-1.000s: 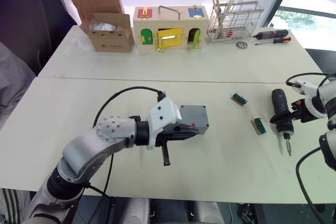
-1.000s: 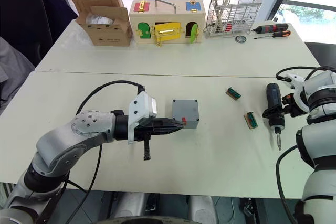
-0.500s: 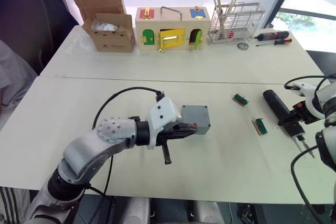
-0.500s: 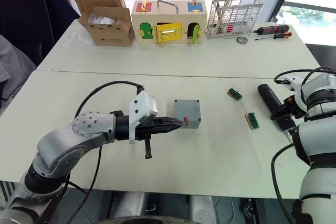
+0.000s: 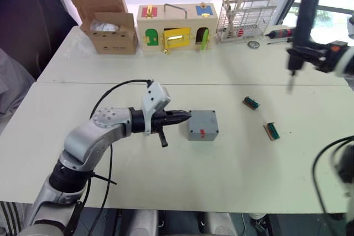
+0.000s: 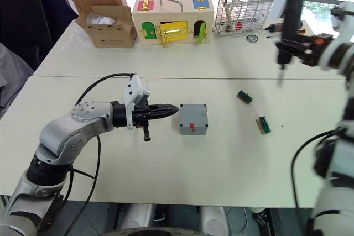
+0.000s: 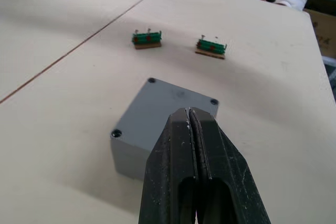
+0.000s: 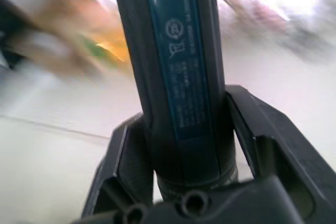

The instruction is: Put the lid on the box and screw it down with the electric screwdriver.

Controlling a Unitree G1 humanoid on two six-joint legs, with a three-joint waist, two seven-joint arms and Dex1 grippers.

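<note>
- The box [image 5: 202, 125] sits mid-table with the lid [image 7: 176, 101] already on it; screws look undriven, so fastening is left.
- My right gripper [image 8: 184, 145] is clamped on the electric screwdriver [image 5: 301, 23], raised at two o'clock from the box.
- My left gripper [image 7: 190, 121], fingers pressed together and empty, points at the box's nine o'clock side.

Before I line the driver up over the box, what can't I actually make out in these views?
- Driver bit: the electric screwdriver is raised in the right pincer, motion-blurred in the eye views; its tip cannot be resolved.
- Screws: too small in the box corner holes in the left wrist view to tell.
- Near edge of the box: covered in the left wrist view by the shut left pincer.
- Background in the right wrist view: blurred.
</note>
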